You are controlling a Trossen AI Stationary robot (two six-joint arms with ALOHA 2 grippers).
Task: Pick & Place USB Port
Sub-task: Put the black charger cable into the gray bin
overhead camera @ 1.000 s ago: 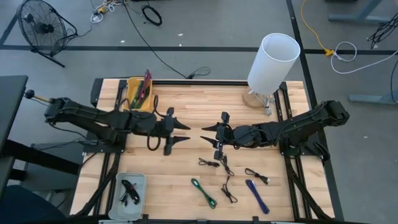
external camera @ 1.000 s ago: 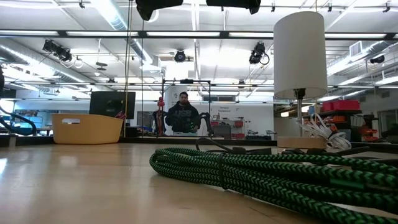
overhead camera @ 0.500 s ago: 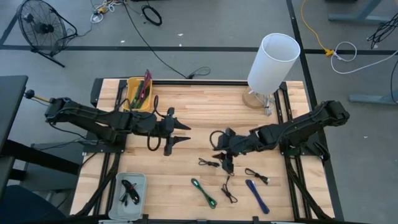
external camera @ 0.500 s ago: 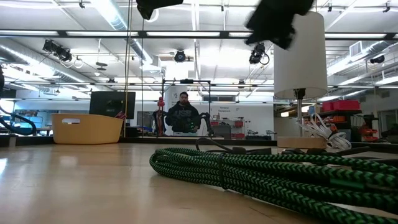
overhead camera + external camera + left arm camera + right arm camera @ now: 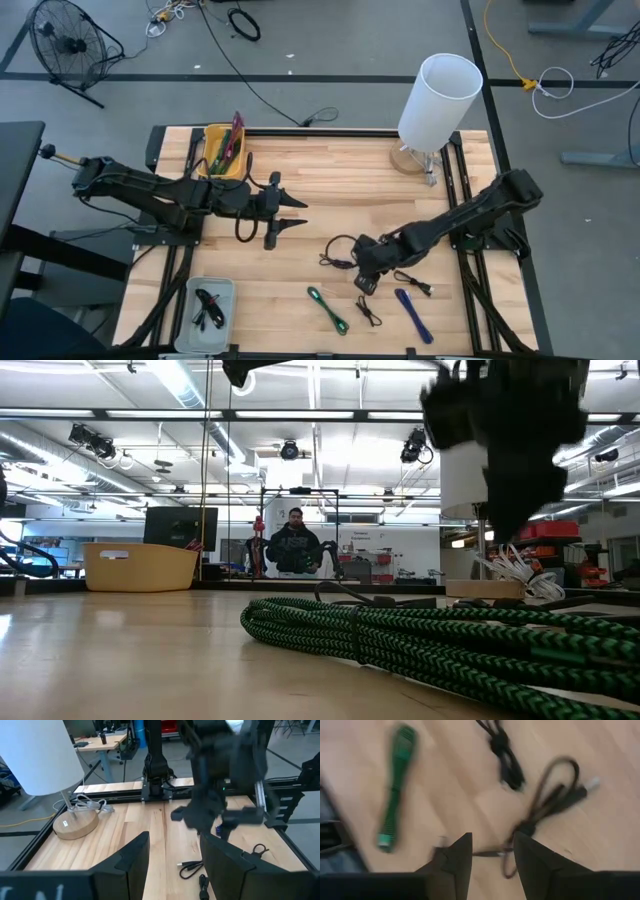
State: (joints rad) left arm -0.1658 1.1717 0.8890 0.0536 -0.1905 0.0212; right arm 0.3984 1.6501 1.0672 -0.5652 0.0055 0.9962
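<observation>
1. USB cables lie loose on the near half of the wooden tabletop (image 5: 330, 165): a black cable (image 5: 341, 262) coiled beside the right gripper, a second black cable (image 5: 368, 310) nearer the front edge, a third black cable (image 5: 412, 282) to the right, a green cable (image 5: 328, 309) and a blue cable (image 5: 413, 313).
2. Right gripper (image 5: 366, 282) is low over the tabletop among these cables, fingers apart and holding nothing; the right wrist view shows a gap between the fingers (image 5: 456, 856) with a black cable (image 5: 545, 807) on the wood just past them and the green cable (image 5: 394, 795) off to one side.
3. Left gripper (image 5: 296, 213) hangs over the middle of the tabletop, well apart from the cables, fingers apart and empty.
4. Grey tray (image 5: 190, 316) at the front left corner holds a black cable.
5. Yellow bin (image 5: 213, 150) sits at the back left; white lamp (image 5: 437, 98) stands at the back right.
6. Low view: the green cable (image 5: 420, 645) fills the foreground; a person (image 5: 294, 545) shows in the room behind.
</observation>
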